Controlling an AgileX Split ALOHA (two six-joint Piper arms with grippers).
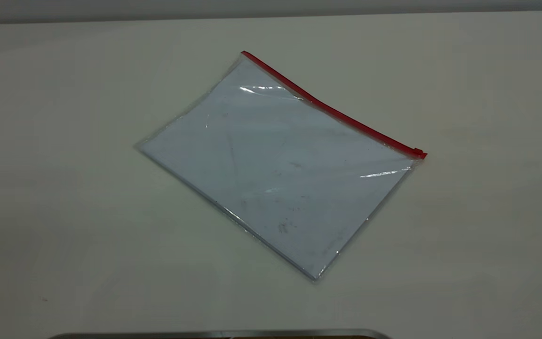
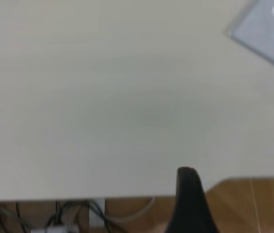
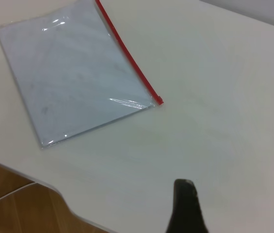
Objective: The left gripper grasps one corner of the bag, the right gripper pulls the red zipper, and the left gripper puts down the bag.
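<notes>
The bag (image 1: pixel 275 165) lies flat and skewed in the middle of the white table (image 1: pixel 64 212), with white paper inside. The red zipper (image 1: pixel 332 110) runs along its far long edge, and the slider tab (image 1: pixel 419 153) sits at the right end. Neither gripper shows in the exterior view. In the left wrist view, a black part of my left gripper (image 2: pixel 186 175) hangs over the table's edge, far from the bag's plain corner (image 2: pixel 267 29). In the right wrist view, a black part of my right gripper (image 3: pixel 184 187) is well clear of the bag (image 3: pixel 73 73), the zipper (image 3: pixel 127 53) and the slider (image 3: pixel 159 100).
A grey metal edge (image 1: pixel 219 334) lies along the table's near side. Beyond the table's edge the left wrist view shows cables (image 2: pixel 54 218) and wooden floor (image 2: pixel 253 204). The right wrist view shows the table's curved edge (image 3: pixel 54 187) near the bag.
</notes>
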